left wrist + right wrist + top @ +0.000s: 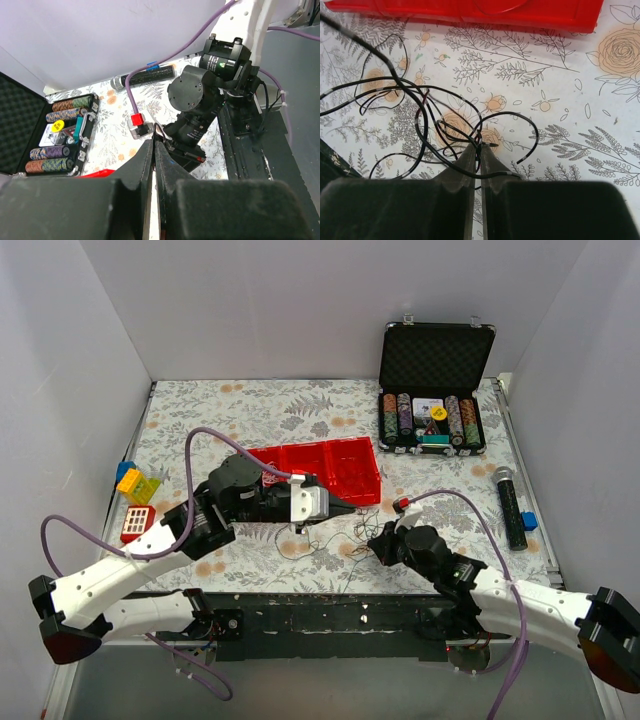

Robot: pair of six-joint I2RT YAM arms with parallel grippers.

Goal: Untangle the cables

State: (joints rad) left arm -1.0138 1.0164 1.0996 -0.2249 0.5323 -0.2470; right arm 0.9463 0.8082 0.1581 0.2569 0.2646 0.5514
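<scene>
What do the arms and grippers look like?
The left arm and right arm pair white shells with black cylindrical joints and dark red end caps. A thick purple cable loops along each; the right one's meets a red plug. The left gripper and right gripper taper to black wedges.

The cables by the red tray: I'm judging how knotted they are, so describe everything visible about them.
The cables are hair-thin, flexible wires, mostly black with a faint reddish strand. They lie in loose overlapping loops on the flowered tablecloth, near the red tray. Several strands cross where the right end effector, closed, pinches them. One free end lies loose beside it.
</scene>
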